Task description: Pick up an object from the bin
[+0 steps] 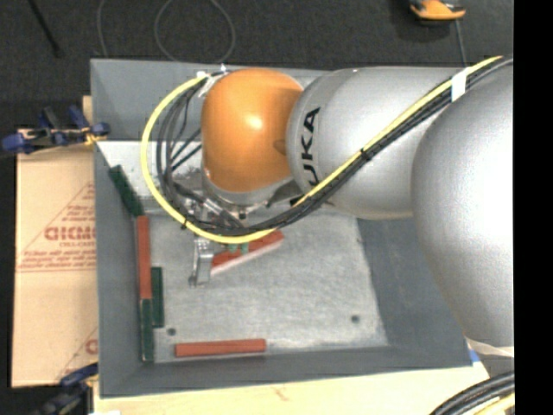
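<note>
Right up close, big silver arm (389, 145) and its orange cover (246, 128) bent low over the grey bin (294, 305), likely to bring the gripper (202, 266) right by the tilted red stick (255, 249) near the middle, open or clenched impossible to tell.

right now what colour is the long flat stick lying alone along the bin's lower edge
Reddish-brown: the long flat stick shows best in the camera view.
</note>
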Controlling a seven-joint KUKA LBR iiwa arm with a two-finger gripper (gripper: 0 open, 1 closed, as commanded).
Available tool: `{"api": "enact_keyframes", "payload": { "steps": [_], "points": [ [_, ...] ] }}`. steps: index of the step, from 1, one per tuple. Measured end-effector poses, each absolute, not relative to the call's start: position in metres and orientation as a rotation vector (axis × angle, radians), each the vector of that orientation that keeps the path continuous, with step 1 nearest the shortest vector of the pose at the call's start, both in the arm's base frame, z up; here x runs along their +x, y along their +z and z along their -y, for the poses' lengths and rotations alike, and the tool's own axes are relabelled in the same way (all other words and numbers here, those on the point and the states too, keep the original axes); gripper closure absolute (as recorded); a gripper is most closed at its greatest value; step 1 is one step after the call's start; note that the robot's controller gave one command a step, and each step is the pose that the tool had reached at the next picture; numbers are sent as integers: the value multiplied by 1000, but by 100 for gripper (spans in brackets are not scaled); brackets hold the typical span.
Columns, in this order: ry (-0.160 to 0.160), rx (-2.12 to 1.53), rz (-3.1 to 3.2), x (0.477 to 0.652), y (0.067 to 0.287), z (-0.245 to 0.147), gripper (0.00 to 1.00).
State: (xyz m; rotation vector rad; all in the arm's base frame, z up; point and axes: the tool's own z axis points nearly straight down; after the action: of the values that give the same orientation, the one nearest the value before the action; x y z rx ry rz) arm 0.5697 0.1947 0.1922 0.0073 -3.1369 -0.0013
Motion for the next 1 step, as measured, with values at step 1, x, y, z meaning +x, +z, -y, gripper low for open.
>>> {"api": "enact_keyframes", "payload": {
  "steps": [1],
  "points": [
    [1,-92,3143,641,110,-147,0]
  ]
}}
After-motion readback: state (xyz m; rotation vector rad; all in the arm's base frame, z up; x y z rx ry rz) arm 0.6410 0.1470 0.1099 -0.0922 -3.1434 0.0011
